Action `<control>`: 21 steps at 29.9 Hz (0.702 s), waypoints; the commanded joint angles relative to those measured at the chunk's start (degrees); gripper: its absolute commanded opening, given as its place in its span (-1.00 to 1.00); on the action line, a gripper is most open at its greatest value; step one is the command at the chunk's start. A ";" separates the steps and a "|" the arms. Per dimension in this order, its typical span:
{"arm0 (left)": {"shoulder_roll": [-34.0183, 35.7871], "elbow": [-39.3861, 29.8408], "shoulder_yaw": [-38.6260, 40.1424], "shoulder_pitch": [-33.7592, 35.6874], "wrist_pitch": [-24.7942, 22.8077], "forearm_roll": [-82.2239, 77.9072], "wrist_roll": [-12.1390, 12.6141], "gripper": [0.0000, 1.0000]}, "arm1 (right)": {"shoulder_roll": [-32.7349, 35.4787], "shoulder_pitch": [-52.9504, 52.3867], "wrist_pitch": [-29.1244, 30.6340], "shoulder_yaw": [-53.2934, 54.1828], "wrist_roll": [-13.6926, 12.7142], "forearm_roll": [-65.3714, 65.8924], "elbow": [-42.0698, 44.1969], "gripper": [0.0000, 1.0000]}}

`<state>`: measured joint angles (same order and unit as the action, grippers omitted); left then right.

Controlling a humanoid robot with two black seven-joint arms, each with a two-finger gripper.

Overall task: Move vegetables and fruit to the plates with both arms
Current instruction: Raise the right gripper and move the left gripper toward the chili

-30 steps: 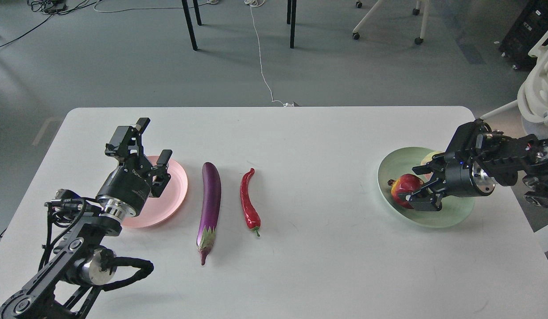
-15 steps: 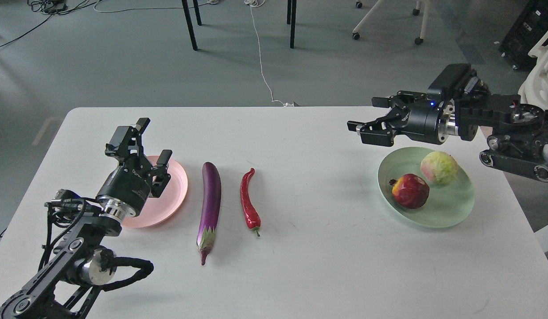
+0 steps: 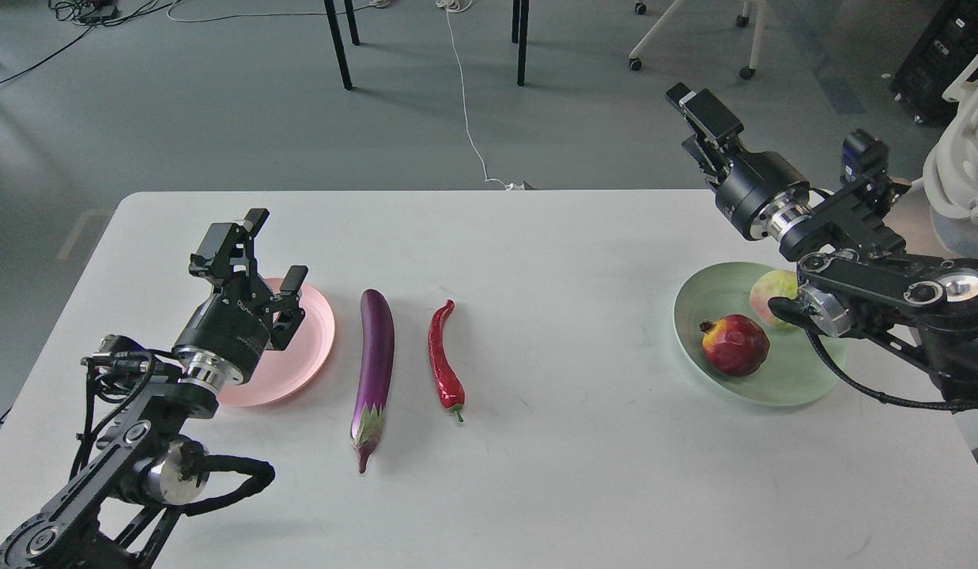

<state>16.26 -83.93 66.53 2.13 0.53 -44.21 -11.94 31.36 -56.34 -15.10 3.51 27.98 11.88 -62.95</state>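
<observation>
The purple eggplant and the red chili pepper lie side by side on the white table, left of centre. The pink plate sits left of them, with nothing on it. My left gripper is open and empty, raised over the pink plate's far left part. The pomegranate and the pale yellow-green fruit lie on the mint green plate at the right; my right arm partly hides the pale fruit. My right gripper is raised high, pointing up and left, with its fingers not told apart.
The white table ends just right of the mint plate. My right arm's links hang over that plate's right side. Black chair legs and a white cable are on the floor beyond the far edge.
My right gripper let go of the pomegranate on the mint plate, rose, and swung up to point up and left. The left arm has barely moved.
</observation>
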 commanded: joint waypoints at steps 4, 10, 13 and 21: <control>0.09 0.08 0.09 0.42 -0.09 0.00 -0.28 0.98 | 0.63 8.44 10.00 10.03 0.02 -8.71 -0.59 0.94; 6.67 -0.79 -2.10 5.60 -2.55 -1.57 -5.54 0.98 | 1.43 16.70 20.37 16.80 0.02 -9.77 -0.59 0.94; 11.59 -1.41 -8.85 11.12 -5.54 -16.21 -12.65 0.98 | 1.43 17.57 20.46 17.06 0.02 -9.77 -0.68 0.95; 15.12 -0.80 -28.98 24.65 -7.56 -42.16 -13.64 0.98 | 2.30 17.84 20.81 17.15 0.02 -9.77 -0.77 0.94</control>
<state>30.92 -85.30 44.05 21.43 -6.21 -79.17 -25.94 33.00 -38.48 5.55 20.57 28.00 2.11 -63.65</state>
